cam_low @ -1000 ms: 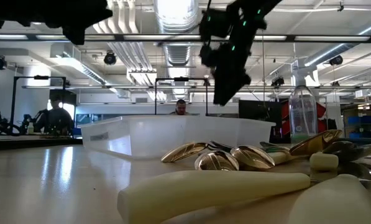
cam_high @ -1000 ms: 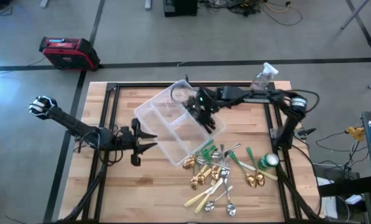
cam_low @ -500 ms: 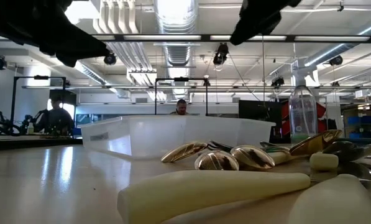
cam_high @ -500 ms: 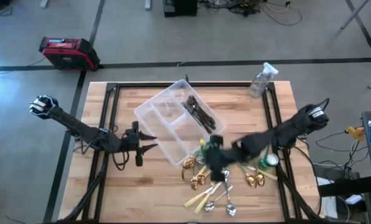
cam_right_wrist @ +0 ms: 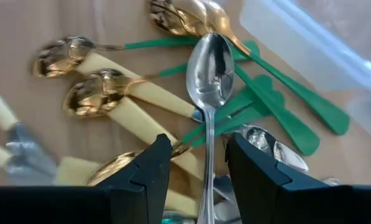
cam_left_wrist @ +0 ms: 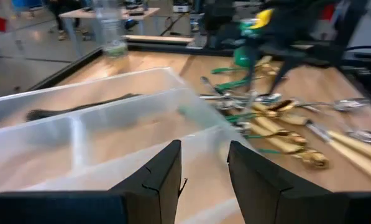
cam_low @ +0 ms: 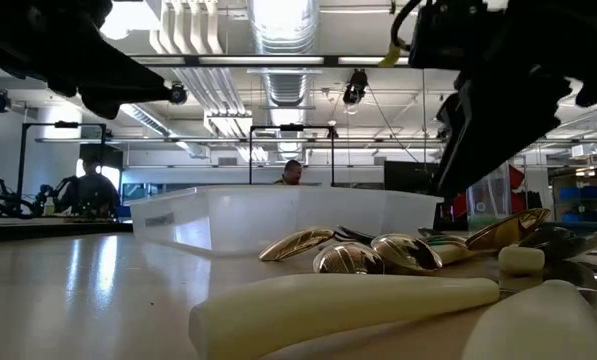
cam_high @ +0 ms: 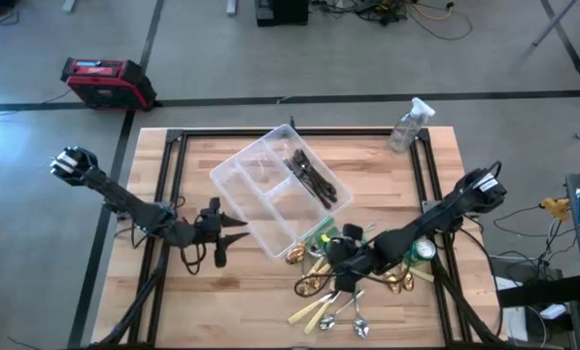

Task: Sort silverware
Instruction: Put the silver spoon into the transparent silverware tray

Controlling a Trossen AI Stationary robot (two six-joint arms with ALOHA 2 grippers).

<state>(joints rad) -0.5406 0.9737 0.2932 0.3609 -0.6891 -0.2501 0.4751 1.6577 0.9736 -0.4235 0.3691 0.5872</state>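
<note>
The right tool, its fingers spread apart and empty, hangs low over the heap of loose silverware just beside the clear plastic divided tray. A shiny silver spoon lies between its fingers, bowl pointing away and handle running back toward the wrist. This looks like the next pick: it should drop and close across that handle, clear of the green-handled pieces, while the left tool, also parted and empty, waits on the tray's other side.

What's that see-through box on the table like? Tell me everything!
The clear plastic tray sits turned at an angle on the wooden table. Low walls split it into long compartments. Dark forks lie in the compartment farthest from the left gripper; the others look empty. The silverware pile lies near one corner.
</note>
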